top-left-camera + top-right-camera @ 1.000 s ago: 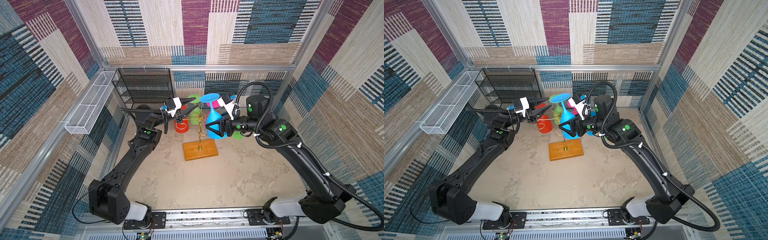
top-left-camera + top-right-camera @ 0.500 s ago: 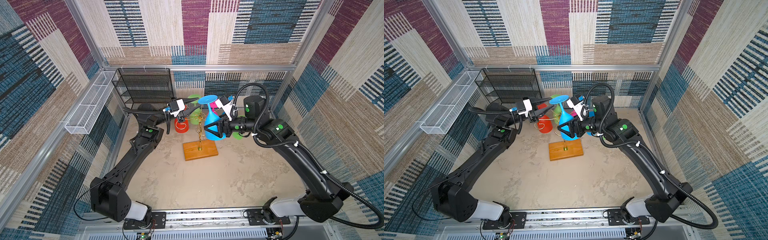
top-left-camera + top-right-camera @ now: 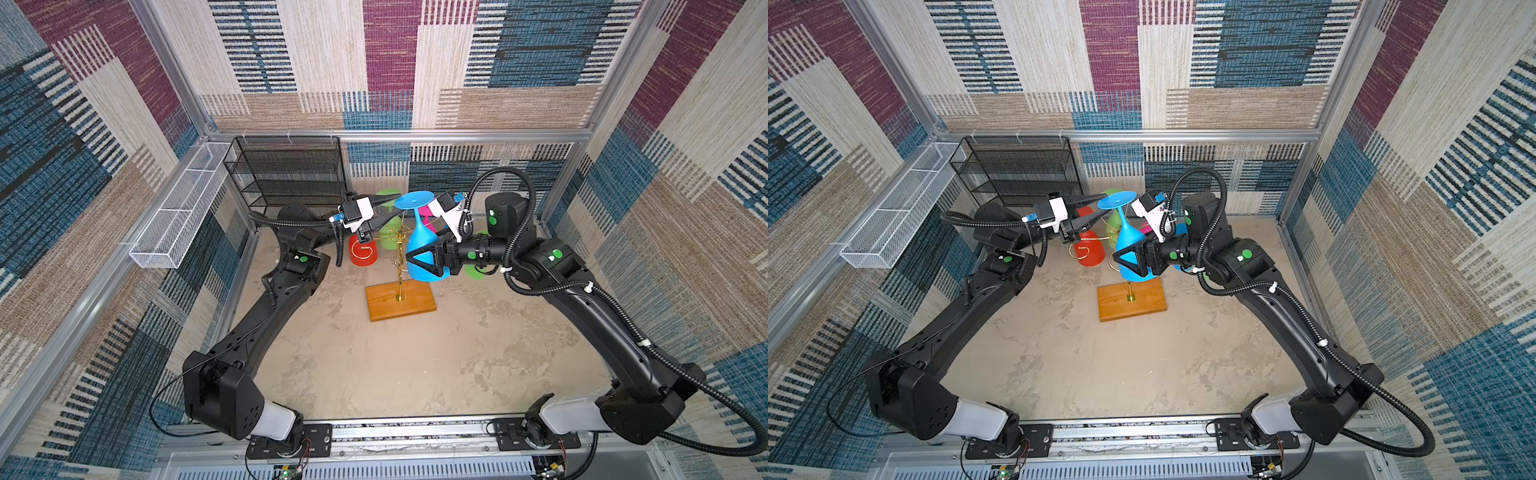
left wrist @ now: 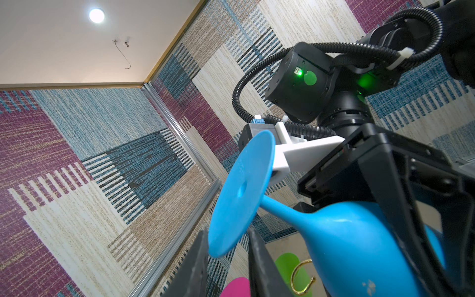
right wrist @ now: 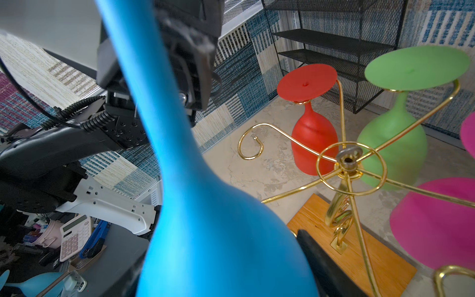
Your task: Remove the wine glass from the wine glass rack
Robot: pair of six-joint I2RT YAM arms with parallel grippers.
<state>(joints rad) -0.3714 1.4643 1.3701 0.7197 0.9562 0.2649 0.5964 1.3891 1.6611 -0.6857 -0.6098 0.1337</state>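
right claw (image 3: 422, 262) pinches the blue wine glass (image 3: 417, 235) by its bowl, right beside the rack (image 3: 401, 300); left claw (image 3: 395, 207) is slightly spread near its foot

I hold the blue wine glass (image 3: 419, 237) in my right gripper (image 3: 417, 264), with one finger on each side of its round belly. The glass is upside down, so its flat foot is on top and its open mouth points down. It hangs just beside the thin gold post, with its foot higher than the post's top. The wine glass rack (image 3: 401, 297) stands straight up on its orange-brown wood block. The gold curl nearest the stem is empty, and the stem does not touch it.
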